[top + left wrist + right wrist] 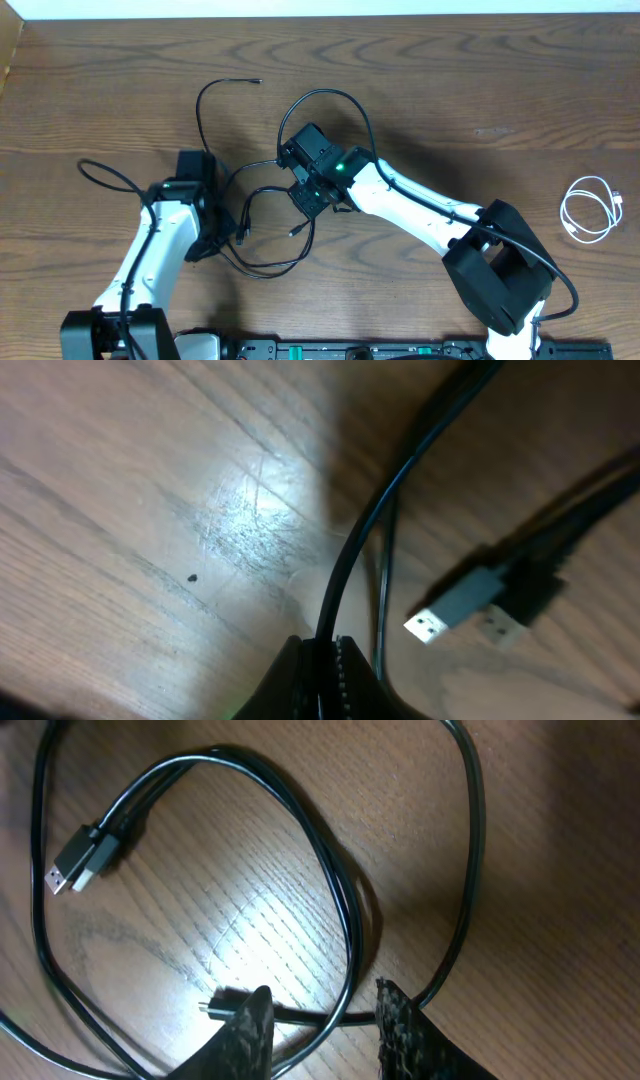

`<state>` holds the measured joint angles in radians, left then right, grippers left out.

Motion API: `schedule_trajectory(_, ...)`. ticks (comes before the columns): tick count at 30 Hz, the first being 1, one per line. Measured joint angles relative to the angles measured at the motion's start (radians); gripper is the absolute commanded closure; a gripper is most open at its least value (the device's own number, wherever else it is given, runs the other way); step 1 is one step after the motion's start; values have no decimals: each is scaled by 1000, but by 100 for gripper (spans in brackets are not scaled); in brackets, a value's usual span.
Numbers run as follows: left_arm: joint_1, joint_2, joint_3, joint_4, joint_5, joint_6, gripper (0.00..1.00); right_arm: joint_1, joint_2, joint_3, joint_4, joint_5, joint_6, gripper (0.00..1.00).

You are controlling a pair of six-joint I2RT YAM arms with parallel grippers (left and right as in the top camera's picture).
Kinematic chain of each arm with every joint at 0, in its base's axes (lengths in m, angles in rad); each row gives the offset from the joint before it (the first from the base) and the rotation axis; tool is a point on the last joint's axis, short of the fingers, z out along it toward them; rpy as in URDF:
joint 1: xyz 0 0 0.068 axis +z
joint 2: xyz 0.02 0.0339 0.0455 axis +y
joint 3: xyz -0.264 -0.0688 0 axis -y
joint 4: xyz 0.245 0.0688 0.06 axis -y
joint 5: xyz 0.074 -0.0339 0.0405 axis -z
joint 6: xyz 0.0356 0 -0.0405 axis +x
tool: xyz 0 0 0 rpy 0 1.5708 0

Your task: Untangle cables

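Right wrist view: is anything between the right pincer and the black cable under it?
Nothing visible does: the black cable runs right across the gap between the right pincer's open fingers.

Overhead view: we see a wooden table (480,90), dark brown, with its grain running left to right and several broad knot-like swirls. A pale scuff (495,130) lies on its right half. Beyond the far edge runs a white strip (300,8). At the upper left corner a tan surface (8,50) meets the table; we cannot tell what it is.

Left wrist view: we note a patch of fine crossing scratches (240,525) under bright glare, with a small dark speck (191,576) just below and left of it.

Right wrist view: similar faint scratch marks (250,925) catch the light.
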<state>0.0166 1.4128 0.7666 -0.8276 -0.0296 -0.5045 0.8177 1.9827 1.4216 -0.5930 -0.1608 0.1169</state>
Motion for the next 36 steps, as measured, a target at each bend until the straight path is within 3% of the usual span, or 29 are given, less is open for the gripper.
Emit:
schedule_trajectory(20, 0, 0, -108, 148, 0, 0, 92, 0, 27, -4, 24, 1, 0, 68)
schedule_trajectory(27, 0, 0, -108, 153, 0, 0, 92, 0, 93, -5, 48, 1, -4, 82)
schedule_trajectory(33, 0, 0, -108, 156, 0, 0, 92, 0, 107, -7, 58, 1, -6, 99)
schedule_trajectory(36, 0, 0, -108, 156, 0, 0, 92, 0, 107, -7, 58, 12, -7, 99)
